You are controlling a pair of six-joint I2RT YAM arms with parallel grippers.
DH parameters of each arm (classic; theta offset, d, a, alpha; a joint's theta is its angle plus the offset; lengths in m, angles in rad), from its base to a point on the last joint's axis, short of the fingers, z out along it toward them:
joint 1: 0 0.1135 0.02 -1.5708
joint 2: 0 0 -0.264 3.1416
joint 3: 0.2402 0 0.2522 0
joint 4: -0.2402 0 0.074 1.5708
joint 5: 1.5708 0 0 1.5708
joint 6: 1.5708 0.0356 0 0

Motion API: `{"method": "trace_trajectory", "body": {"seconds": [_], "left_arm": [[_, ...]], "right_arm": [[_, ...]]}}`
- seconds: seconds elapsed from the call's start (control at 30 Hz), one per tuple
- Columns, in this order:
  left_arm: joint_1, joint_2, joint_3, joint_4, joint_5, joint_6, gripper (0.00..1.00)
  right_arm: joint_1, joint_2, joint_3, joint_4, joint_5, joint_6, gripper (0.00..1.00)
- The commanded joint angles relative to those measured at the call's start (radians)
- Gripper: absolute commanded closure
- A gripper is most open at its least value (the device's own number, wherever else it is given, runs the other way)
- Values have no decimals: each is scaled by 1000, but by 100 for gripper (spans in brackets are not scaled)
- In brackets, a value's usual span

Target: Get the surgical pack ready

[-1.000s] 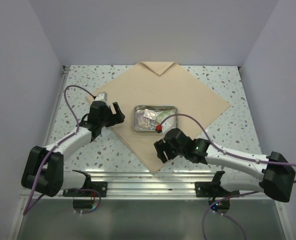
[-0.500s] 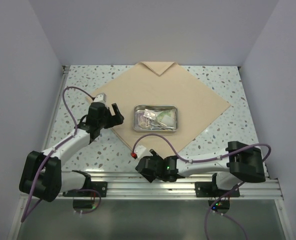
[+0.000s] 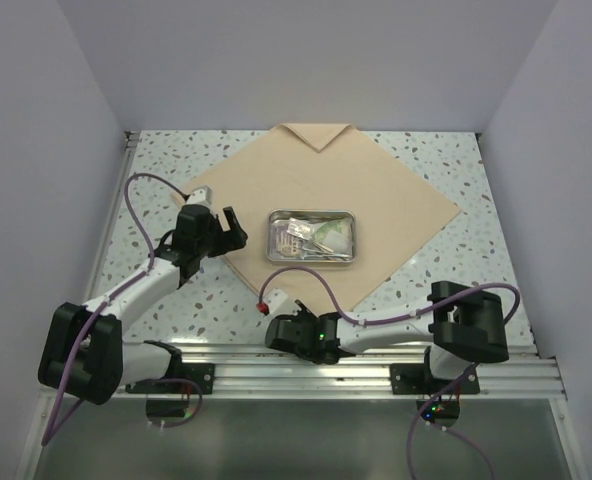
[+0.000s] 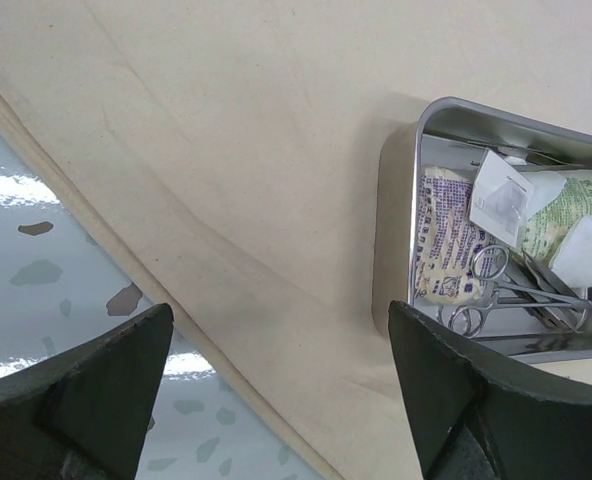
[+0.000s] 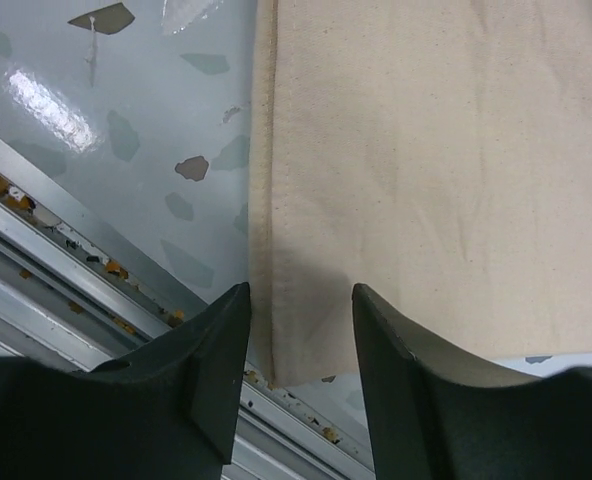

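The surgical pack lies open: a tan cloth (image 3: 376,190) spread as a diamond, with a steel tray (image 3: 270,240) at its middle holding packets (image 4: 441,245) and ring-handled instruments (image 4: 491,290). My left gripper (image 3: 234,230) hovers open over the cloth's left edge (image 4: 246,150), just left of the tray (image 4: 396,230), gripping nothing (image 4: 279,320). My right gripper (image 3: 294,338) is low at the cloth's near corner. In the right wrist view its jaws (image 5: 301,300) straddle that corner (image 5: 276,375) with the left finger against the cloth's edge and the right finger over the cloth, and the cloth (image 5: 426,150) lies flat.
An aluminium rail (image 3: 376,375) runs along the table's front edge, right below the right gripper (image 5: 56,260). Speckled tabletop (image 3: 156,160) shows around the cloth. The cloth's far corner is folded over (image 3: 319,135). Walls close in the left, right and back.
My right arm has swung from beside the tray back to the cloth's near corner at the front rail, and its jaws have narrowed. The left arm has barely moved.
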Motion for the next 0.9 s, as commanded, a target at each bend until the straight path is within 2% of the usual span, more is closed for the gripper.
{"method": "trace_trajectory", "body": {"seconds": [0.0,0.13,0.27,0.33,0.43,0.53,0.7,0.87], "left_arm": [[-6,-4,3,-6,-13,31,8],[-6,2,8,-6,-15,32,7],[-6,2,9,-6,-19,40,7],[-4,2,8,-6,-18,48,7],[-6,0,-6,22,28,63,7],[-4,-23,-58,117,169,98,8],[-9,-75,-170,281,344,118,8],[-41,-37,-213,419,459,127,8]], "right_arm": [[-1,31,40,-25,64,46,51],[-14,82,49,-33,64,51,56],[-45,55,32,-16,57,51,92],[-74,24,29,-2,28,32,100],[-114,-54,26,33,-44,-27,100],[-207,-111,46,39,-188,-87,100],[-313,-139,98,10,-397,-172,100],[-419,-125,158,-4,-529,-224,100]]}}
